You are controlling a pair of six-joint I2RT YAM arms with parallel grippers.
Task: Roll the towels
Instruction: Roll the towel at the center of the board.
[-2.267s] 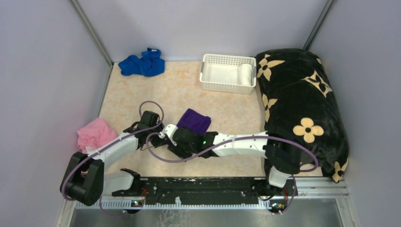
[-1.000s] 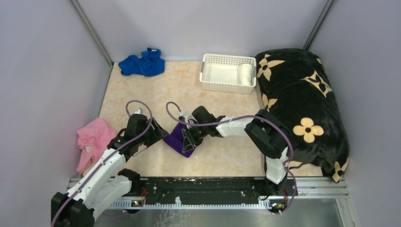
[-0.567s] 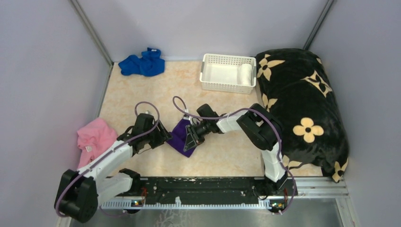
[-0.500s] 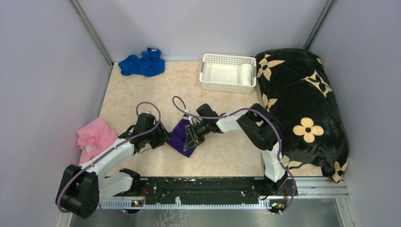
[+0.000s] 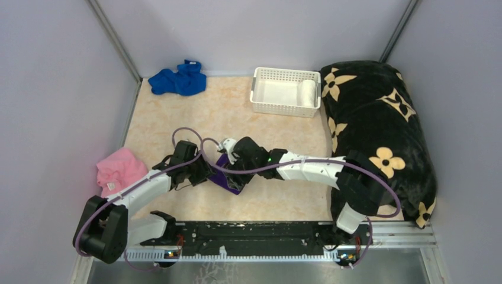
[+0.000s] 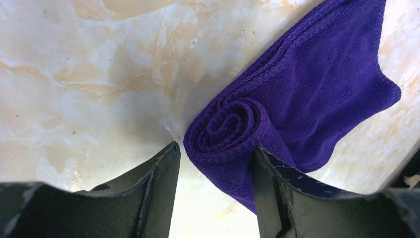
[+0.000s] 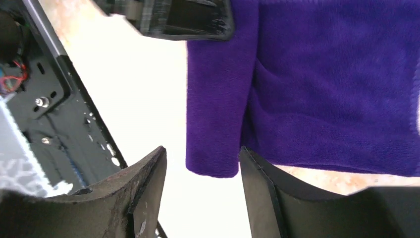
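The dark purple towel [image 5: 228, 181] lies at the table's middle front, partly rolled; its spiral roll end [image 6: 229, 128] faces the left wrist view. My left gripper [image 5: 204, 173] is open, its fingers either side of that roll end [image 6: 215, 166]. My right gripper [image 5: 233, 167] is open too, its fingers astride the roll's other end [image 7: 203, 168], where the towel [image 7: 317, 84] lies flat beyond the roll. The bright blue towel [image 5: 177, 80] lies crumpled at the back left. The cream-white towel [image 5: 308, 92] sits rolled in the white basket [image 5: 267, 93].
A pink cloth [image 5: 120, 169] lies at the left wall beside my left arm. The big black blanket with beige flowers [image 5: 379, 133] fills the right side. The black base rail [image 5: 254, 236] runs along the near edge, also in the right wrist view [image 7: 44, 104].
My right arm has dropped its elbow and swung round, so its gripper now comes at the purple towel from the far side. My left gripper has edged closer to the roll.
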